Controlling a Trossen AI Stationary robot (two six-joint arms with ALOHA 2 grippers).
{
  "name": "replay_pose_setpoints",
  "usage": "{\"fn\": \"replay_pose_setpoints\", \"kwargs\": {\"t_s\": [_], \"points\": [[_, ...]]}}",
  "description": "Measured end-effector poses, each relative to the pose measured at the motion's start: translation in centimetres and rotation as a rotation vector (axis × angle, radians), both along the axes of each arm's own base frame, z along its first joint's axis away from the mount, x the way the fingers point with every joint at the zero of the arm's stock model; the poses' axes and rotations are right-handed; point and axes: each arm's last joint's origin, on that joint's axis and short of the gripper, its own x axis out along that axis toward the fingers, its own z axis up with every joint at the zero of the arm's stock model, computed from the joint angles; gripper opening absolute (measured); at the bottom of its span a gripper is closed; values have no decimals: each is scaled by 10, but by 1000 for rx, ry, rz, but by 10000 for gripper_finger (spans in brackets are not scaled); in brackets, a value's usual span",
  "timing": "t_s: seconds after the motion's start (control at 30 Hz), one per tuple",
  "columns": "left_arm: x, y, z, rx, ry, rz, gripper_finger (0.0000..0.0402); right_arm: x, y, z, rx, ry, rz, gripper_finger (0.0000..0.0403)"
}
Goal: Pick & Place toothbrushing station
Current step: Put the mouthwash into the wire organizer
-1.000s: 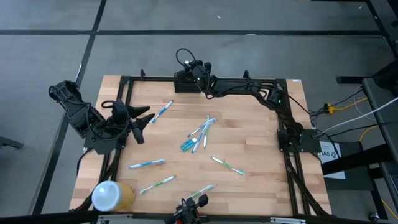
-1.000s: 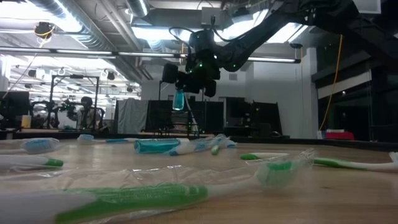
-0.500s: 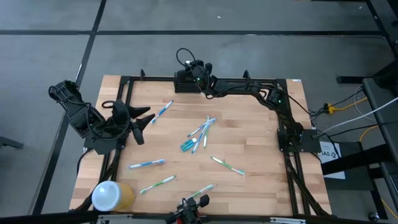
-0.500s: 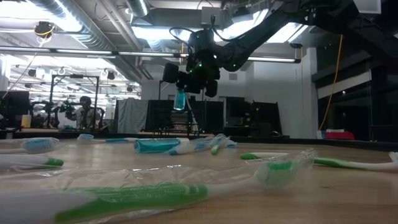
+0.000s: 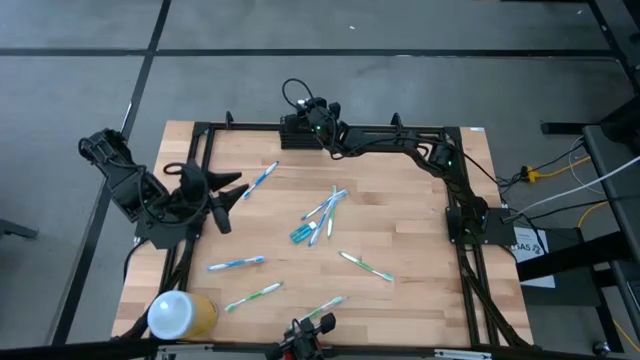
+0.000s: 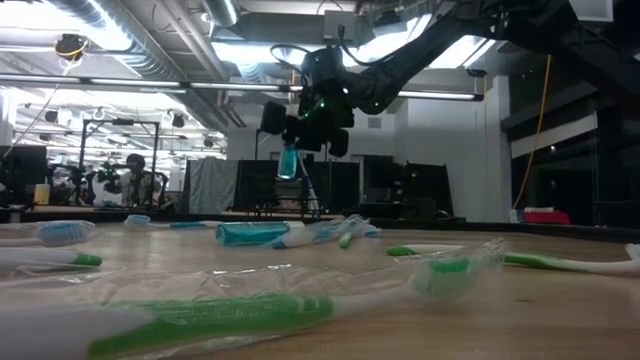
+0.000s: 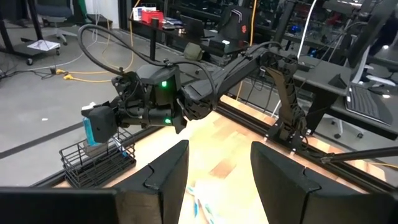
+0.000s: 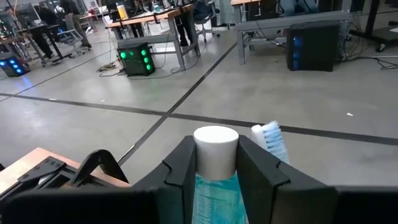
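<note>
Almost nothing changed over the last second: right tool (image 6: pixel 300 135) still hanging above the far edge of the tabletop (image 5: pixel 400 300), pinching an upright small bottle of blue mouthwash with a white cap, a toothbrush head just beside it in the right wrist view. Only a slight wobble of the bottle in the low view. Probably a pause before lowering into the rack, so placing not yet done.

Toothbrushing station (image 7: pixel 96 162): small black wire rack, open-topped with thin slots, resting at the far tabletop edge directly under the held bottle, apparently holding one brush already.

Left tool (image 5: pixel 225 195) parked at the left side, fingers spread, holding nothing. Several toothbrushes (image 5: pixel 320 212) scattered mid-tabletop.
</note>
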Motion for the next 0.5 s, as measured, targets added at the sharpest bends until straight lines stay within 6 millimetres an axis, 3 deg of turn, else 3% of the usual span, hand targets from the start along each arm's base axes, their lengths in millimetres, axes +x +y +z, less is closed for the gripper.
{"fn": "replay_pose_setpoints", "kwargs": {"t_s": [0.5], "points": [[0, -6, 5, 21, -27, -19, 168, 0, -2, 3, 4, -15, -32, 90]]}}
